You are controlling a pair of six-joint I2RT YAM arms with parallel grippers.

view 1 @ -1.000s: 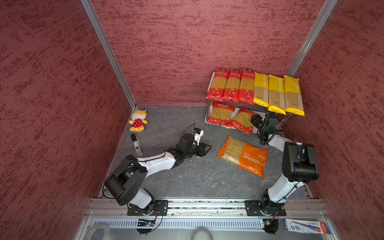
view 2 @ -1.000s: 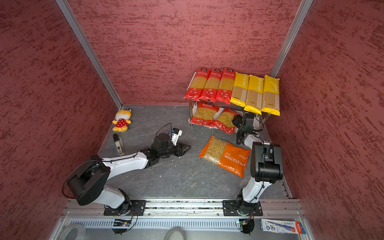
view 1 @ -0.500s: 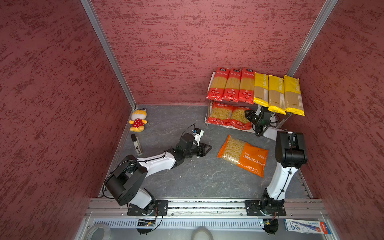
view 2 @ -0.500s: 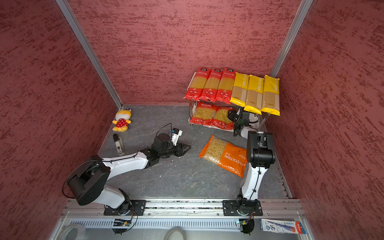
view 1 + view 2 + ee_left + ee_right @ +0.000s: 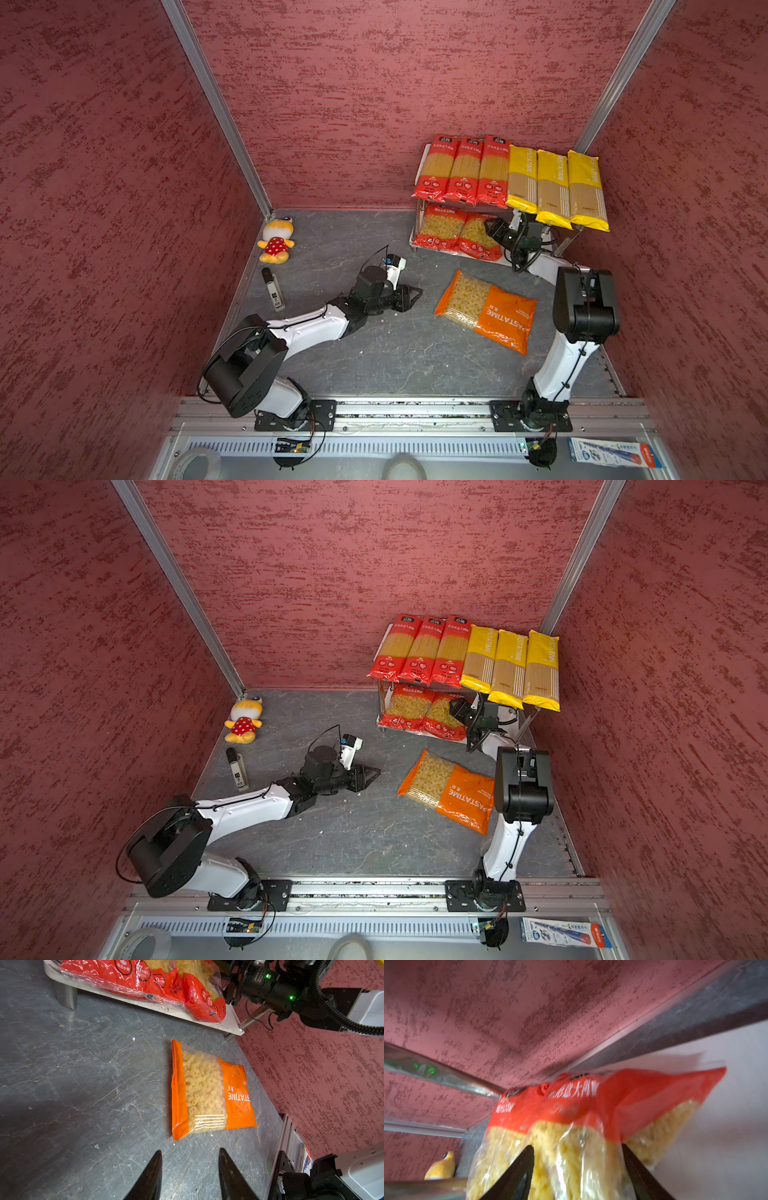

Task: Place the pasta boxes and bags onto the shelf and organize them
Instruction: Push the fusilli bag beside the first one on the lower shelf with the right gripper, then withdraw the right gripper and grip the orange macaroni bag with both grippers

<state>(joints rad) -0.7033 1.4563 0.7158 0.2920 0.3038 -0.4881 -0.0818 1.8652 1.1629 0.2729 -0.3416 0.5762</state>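
Note:
The shelf (image 5: 231,1020) stands at the back right. Its top board carries three long red spaghetti bags (image 5: 463,170) and three long yellow bags (image 5: 557,187). Two short red curly-pasta bags (image 5: 438,228) lie side by side on the lower board (image 5: 726,1105). My right gripper (image 5: 488,226) (image 5: 576,1146) reaches in under the top board, open, with its fingers either side of the right-hand red bag (image 5: 571,1118). The wide orange bag (image 5: 486,311) (image 5: 209,1091) lies flat on the floor. My left gripper (image 5: 409,294) (image 5: 190,1150) hovers just left of it, open and empty.
A yellow plush toy (image 5: 275,243) in a red dotted dress and a small dark tube (image 5: 273,284) lie by the left wall. A blue-white flat pack (image 5: 609,453) sits on the front ledge outside the floor. Red walls close in three sides.
The right arm pushed the second short red bag from the shelf's front edge in beside the first, and its jaws have widened. The left arm has not moved.

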